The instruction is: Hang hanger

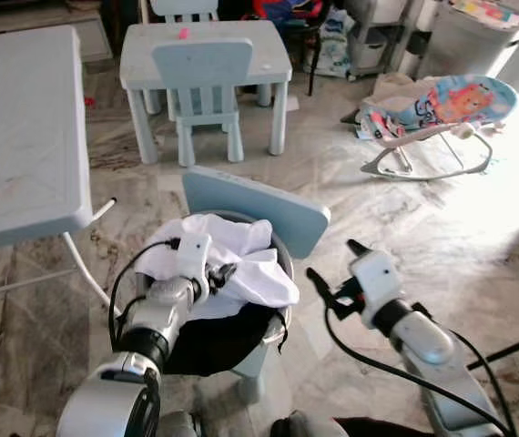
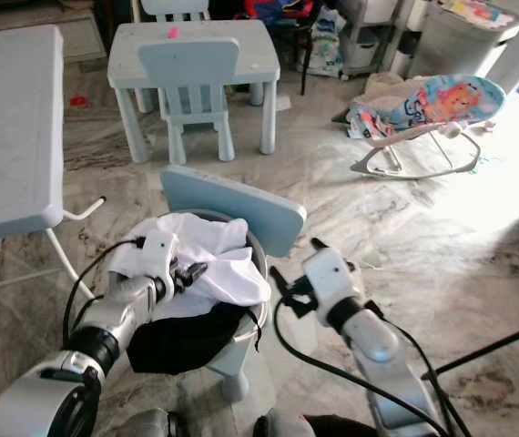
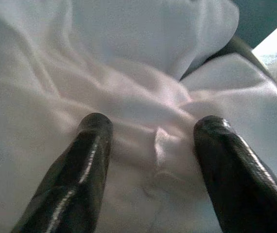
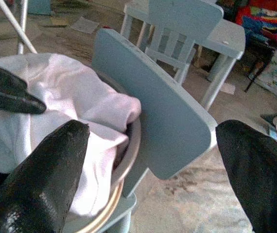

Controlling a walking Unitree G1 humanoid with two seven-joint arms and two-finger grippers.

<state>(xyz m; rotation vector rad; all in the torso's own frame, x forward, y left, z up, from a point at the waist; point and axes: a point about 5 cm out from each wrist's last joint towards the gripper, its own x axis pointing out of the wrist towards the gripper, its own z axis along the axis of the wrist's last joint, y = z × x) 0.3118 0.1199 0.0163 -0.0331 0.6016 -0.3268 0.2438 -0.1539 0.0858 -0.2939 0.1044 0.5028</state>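
**End effectors at the laundry basket**

The left end effector (image 3: 150,131), fingers apart, presses onto the white garment (image 1: 241,264) heaped in a basket (image 4: 129,160) on a small blue chair (image 1: 269,209). The right end effector (image 1: 330,264) hovers beside it, fingers apart, empty. No hanger can be identified.

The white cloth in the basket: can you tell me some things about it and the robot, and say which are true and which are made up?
1. The crumpled white cloth lies on top of the round basket. True.
2. The left gripper is open over the white cloth. True.
3. The right gripper is holding the white cloth. False: it is open, beside the basket, holding nothing.
4. The basket stands on the big pale blue table. False: it sits on a small pale blue chair.
5. A dark cloth lies under the white one. True.
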